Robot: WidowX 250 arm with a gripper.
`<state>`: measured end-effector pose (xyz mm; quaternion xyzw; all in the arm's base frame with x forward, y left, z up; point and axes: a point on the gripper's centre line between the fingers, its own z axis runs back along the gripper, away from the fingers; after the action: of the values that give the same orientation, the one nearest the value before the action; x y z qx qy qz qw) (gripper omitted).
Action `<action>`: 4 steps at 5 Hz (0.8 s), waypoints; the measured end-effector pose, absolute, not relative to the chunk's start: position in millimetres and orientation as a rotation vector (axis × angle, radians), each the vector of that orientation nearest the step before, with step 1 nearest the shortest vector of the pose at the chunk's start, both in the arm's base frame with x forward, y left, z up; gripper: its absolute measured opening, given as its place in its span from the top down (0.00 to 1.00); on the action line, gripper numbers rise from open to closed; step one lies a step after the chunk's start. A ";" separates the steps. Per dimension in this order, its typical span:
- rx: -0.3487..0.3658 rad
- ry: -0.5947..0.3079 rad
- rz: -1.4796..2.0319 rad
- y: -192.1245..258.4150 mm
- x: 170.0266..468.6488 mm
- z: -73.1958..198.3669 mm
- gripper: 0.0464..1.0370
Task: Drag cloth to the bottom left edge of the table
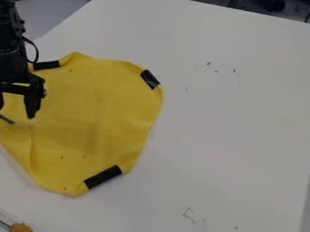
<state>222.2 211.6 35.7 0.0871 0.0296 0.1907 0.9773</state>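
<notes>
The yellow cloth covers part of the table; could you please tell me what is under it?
White table shows around the right and lower sides of the cloth, which appears to rest on it. Anything else beneath is covered and cannot be seen.

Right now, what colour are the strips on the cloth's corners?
Black, seen in the camera view.

I'm black throughout: a chunky arm (pixel 11 61), a thin looping cable (pixel 36 50), and a squared-off gripper (pixel 15 112) with tapering fingers (pixel 32 104).
</notes>
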 end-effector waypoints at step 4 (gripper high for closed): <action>0.136 0.079 0.397 205.6 214.6 23.3 0.04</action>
<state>214.6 205.6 23.3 0.0674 0.0391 0.1968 0.9773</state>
